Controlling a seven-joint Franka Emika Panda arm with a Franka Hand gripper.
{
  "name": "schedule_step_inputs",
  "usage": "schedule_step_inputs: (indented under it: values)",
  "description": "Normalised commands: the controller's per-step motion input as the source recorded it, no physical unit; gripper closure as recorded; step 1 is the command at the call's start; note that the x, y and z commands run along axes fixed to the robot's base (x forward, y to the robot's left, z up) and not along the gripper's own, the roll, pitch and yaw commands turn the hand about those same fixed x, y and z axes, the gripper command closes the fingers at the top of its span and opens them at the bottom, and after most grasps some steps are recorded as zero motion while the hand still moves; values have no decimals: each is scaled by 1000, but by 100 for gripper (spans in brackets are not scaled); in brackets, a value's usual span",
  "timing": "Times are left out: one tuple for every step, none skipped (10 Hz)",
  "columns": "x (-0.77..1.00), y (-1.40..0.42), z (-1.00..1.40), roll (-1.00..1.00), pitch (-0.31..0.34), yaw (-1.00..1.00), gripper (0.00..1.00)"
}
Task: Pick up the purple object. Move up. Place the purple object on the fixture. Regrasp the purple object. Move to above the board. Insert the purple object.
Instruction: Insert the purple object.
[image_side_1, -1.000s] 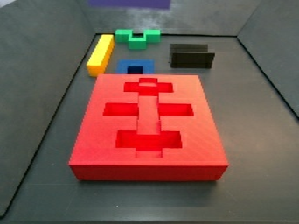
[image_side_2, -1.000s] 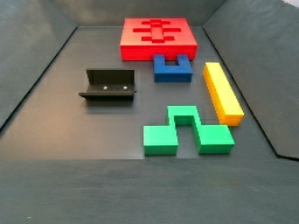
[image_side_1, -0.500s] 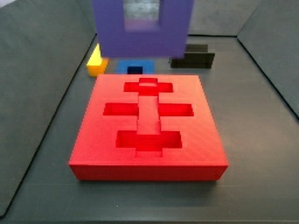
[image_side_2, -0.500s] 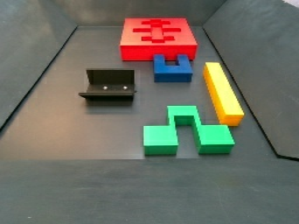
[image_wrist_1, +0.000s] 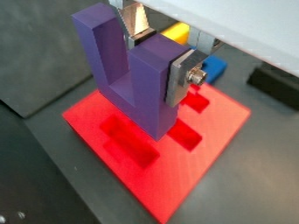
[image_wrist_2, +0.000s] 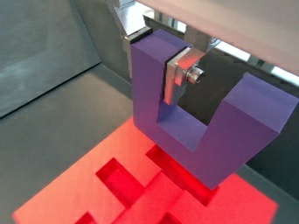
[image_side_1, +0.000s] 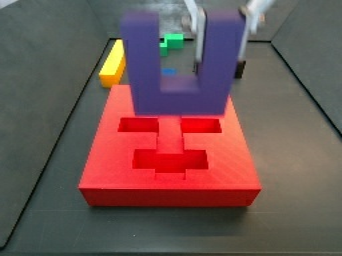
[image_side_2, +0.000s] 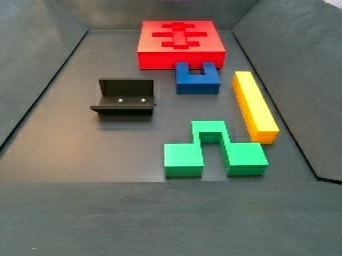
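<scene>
Above the board (image_side_1: 167, 150), in the centre of a side view, the gripper (image_wrist_1: 158, 52) held the purple object (image_side_1: 183, 65), its jaws clamped on one prong, both prongs pointing up. In both wrist views the block hung over the red cutouts. Left of centre in a side view, the fixture (image_side_2: 124, 98) stood on the counter (image_side_2: 80, 160), beside the blue block (image_side_2: 198, 77).

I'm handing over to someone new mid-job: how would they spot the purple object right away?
Find the big red board with recessed cutouts. Directly above it hangs the gripper, and the purple object is clamped on one prong between the gripper's fingers. It is the only purple U-shaped block, and it is off the floor, unlike the blue block.
</scene>
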Motion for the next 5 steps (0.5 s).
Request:
schedule_step_inputs:
  values:
    - [257,-97,-557,-6,-66,-123,100]
    - [126,-29,-477,0,-27,-77,100]
    - [26,0,-440,0,0,-51,100]
    - [-51,0,-474,87,0,0,100]
    - [-189,-123,-423,224,-7,129,100]
